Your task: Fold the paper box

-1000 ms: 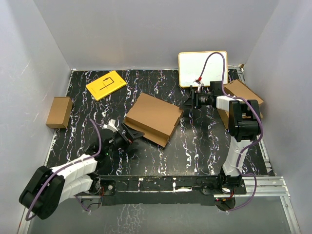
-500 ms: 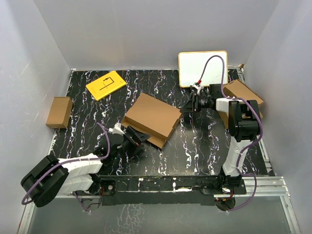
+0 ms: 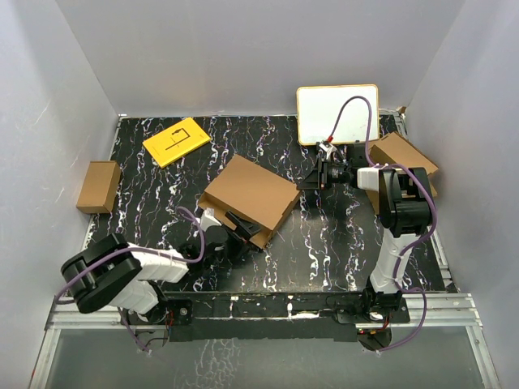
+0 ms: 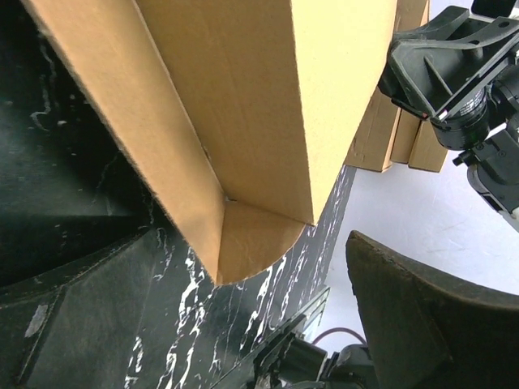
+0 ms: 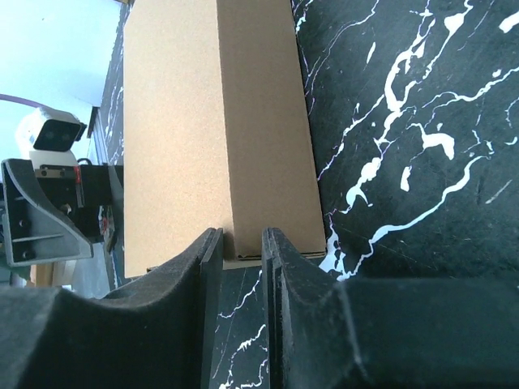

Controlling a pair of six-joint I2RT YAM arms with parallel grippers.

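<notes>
The paper box [image 3: 251, 193] lies folded flat-topped in the middle of the table, plain brown. In the left wrist view its rounded corner flap [image 4: 253, 243] hangs just above the table between my wide-apart fingers. My left gripper [image 3: 240, 229] [image 4: 243, 324] is open at the box's near corner. My right gripper [image 3: 313, 179] [image 5: 243, 243] sits at the box's right end [image 5: 268, 162]. Its jaws stand close together with a narrow gap, and the box's edge shows in that gap, right at the fingertips [image 5: 209, 259].
A yellow card [image 3: 176, 141] lies at the back left. A small brown box [image 3: 99, 186] stands by the left wall. A white board [image 3: 336, 113] and more brown cardboard [image 3: 403, 154] sit at the back right, behind the right arm.
My left arm has reached forward and right until its open gripper is at the box's near corner. The right gripper's jaws have narrowed, and it is still at the box's end.
</notes>
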